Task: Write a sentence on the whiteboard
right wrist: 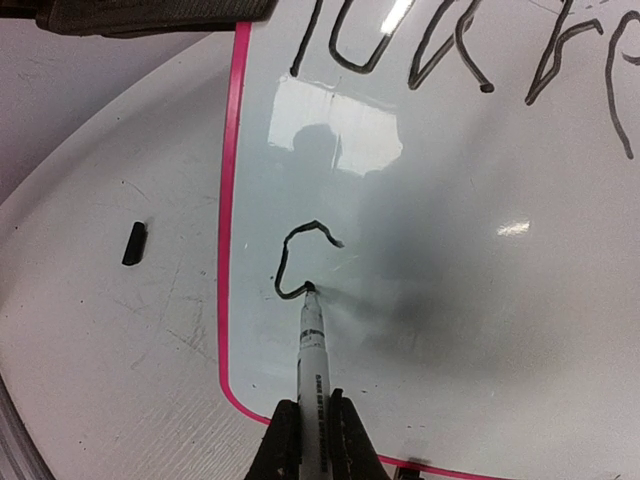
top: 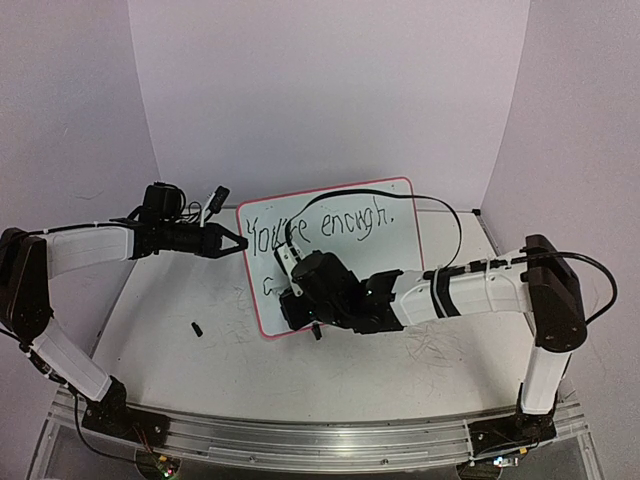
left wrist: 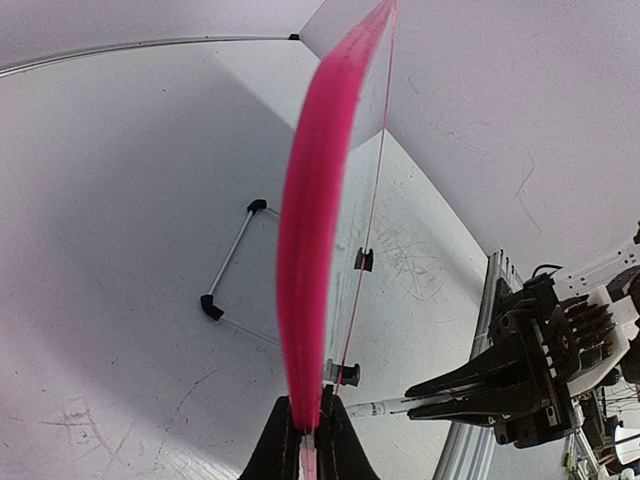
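Sentence (top: 325,227): the top line on the whiteboard (top: 400,255) reads "You're enough." in black. The second line is only one curled stroke (right wrist: 300,262), like a small c, near the board's lower left corner.

The board stands propped on the white tabletop (top: 160,300), its pink rim facing you. Its wire stand (left wrist: 230,265) sits behind it, and two black clip feet (left wrist: 363,260) hold its bottom edge.

Marker (right wrist: 312,355): the tip touches the board at the tail end of that stroke, and the barrel points up the board face.

Your right gripper (right wrist: 312,425) is closed tight on the marker barrel. It hangs in front of the board's lower left part and hides some of it from above.

Your left gripper (left wrist: 308,440) is at the board's left edge, with both fingers pinched on the pink rim.

A small black piece (top: 197,327) lies on the tabletop to the left of the board, well apart from it. You cannot tell what it is.

Faint grey scribbles (top: 432,345) mark the tabletop just right of the board's lower corner.
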